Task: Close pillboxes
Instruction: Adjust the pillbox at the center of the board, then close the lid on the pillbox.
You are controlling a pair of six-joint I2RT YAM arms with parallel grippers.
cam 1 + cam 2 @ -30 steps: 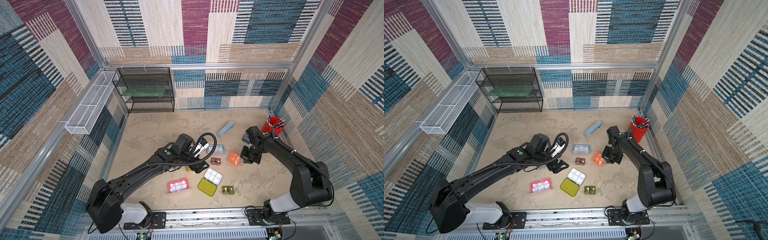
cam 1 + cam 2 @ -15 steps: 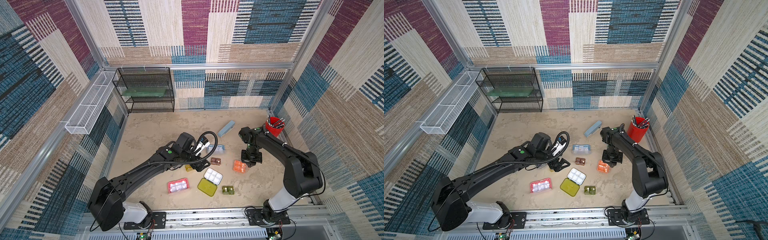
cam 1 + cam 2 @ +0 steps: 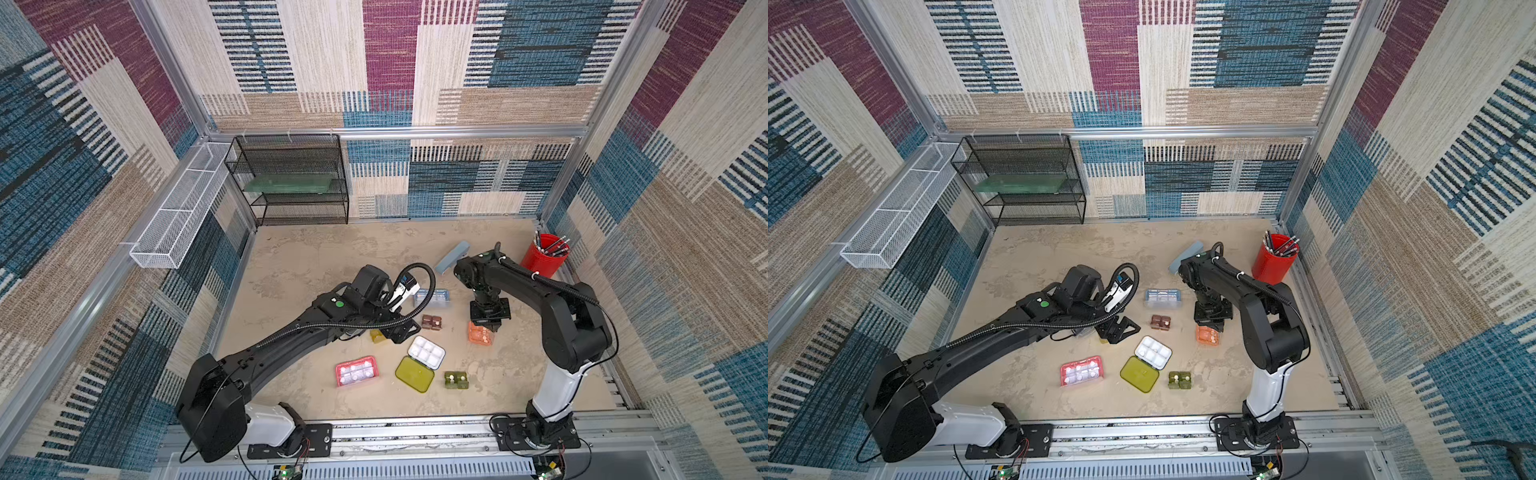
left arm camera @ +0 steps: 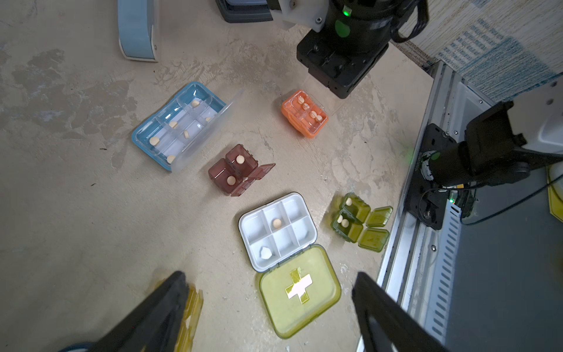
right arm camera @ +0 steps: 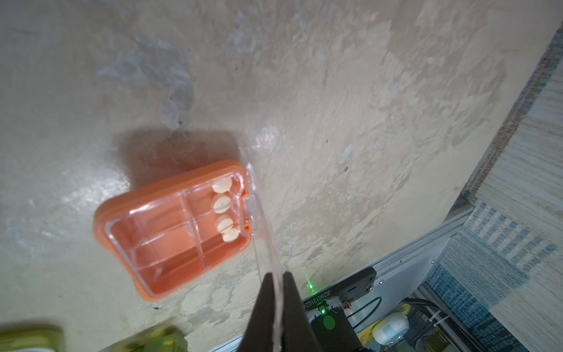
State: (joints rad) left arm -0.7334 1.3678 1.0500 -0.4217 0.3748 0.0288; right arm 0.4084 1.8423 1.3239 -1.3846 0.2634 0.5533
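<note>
Presently the right end effector is pinched together on the clear lid of the orange pillbox, and the thin lid edge runs up between its two fingers. That box sits flat on the tabletop with its lid standing up. Four pale pills lie along the side where the lid stands.

The left end effector hangs with its fingers wide apart and grips nothing. An amber pillbox lies just beside one of its fingers.

Read a top view as a clock with twelve at the back wall and the brown pillbox at the centre:
- The orange pillbox is at about 3 o'clock.
- The amber pillbox is at 9 o'clock.
- The light blue pillbox is at 12 o'clock.
- The white tray, with its yellow-green lid folded flat, is at 6 o'clock.
- The dark green pillbox is at 5 o'clock.
- The pink pillbox is at 8 o'clock.

The light blue, brown, white and dark green ones are open.
</note>
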